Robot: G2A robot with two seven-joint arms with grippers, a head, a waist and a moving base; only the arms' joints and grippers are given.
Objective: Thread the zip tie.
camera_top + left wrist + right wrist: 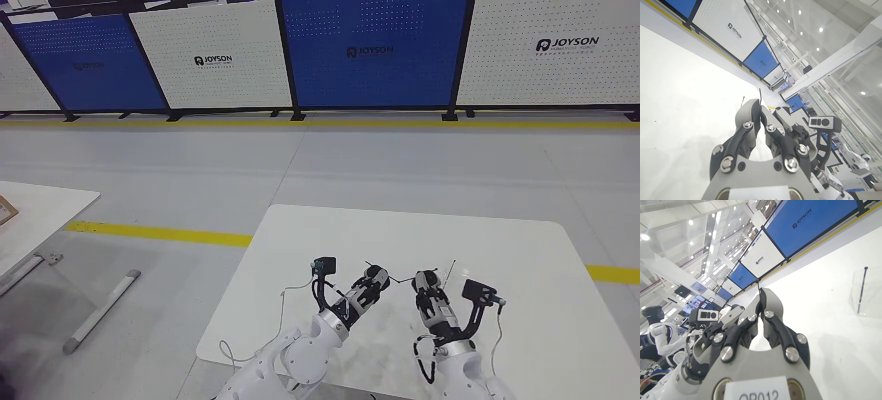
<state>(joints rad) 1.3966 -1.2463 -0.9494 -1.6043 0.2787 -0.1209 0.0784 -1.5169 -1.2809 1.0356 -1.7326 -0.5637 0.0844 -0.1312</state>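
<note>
A black zip tie's tail (760, 94) sticks up out of my left gripper (760, 107), which is shut on it. My right gripper (761, 295) is shut on a black strap whose square head (757, 281) pokes out past the fingertips. Both ends seem to belong to one zip tie. In the top view the left gripper (378, 278) and the right gripper (422, 281) sit close together, tips facing, just above the near part of the white table (500, 240).
A second black zip tie (862, 285) stands upright in a clear holder (853, 294) beside the right gripper, also seen as a thin stick (452, 268). Another white table (40, 205) stands far left. Blue and white panels (370, 50) line the back.
</note>
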